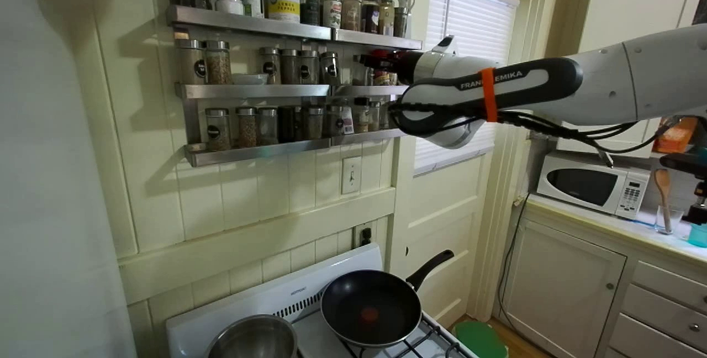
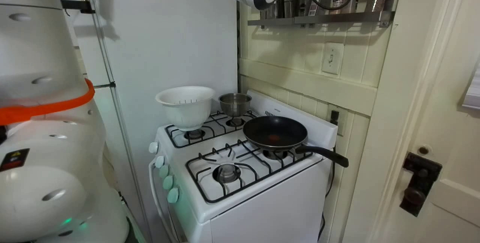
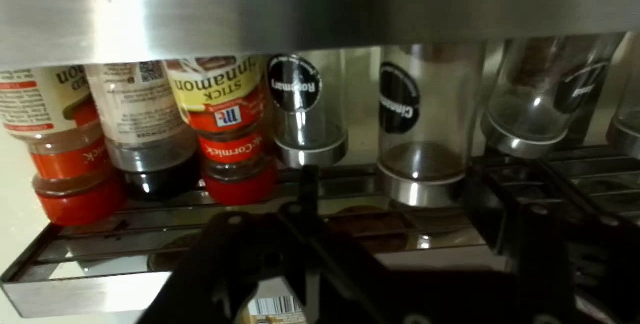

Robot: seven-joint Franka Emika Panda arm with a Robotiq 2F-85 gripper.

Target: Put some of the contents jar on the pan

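Observation:
The black pan (image 1: pixel 371 307) sits on the rear stove burner, bare inside with a red centre spot; it also shows in an exterior view (image 2: pixel 275 130) with its handle to the right. The wrist view stands upside down. My gripper (image 3: pixel 395 179) is open at the middle spice shelf, its fingers on either side of a glass jar labelled Cinnamon (image 3: pixel 425 114), near its steel lid. The jar holds brown powder. I cannot tell whether the fingers touch it. In an exterior view the gripper (image 1: pixel 367 61) reaches in among the jars.
A jar labelled Rosemary (image 3: pixel 310 104) and a red-capped McCormick bottle (image 3: pixel 230 129) stand beside the Cinnamon jar, another jar (image 3: pixel 540 94) on the opposite side. Metal shelf lips (image 3: pixel 300 14) run close by. A steel pot (image 2: pixel 235 105) and white colander (image 2: pixel 187 110) stand on the stove.

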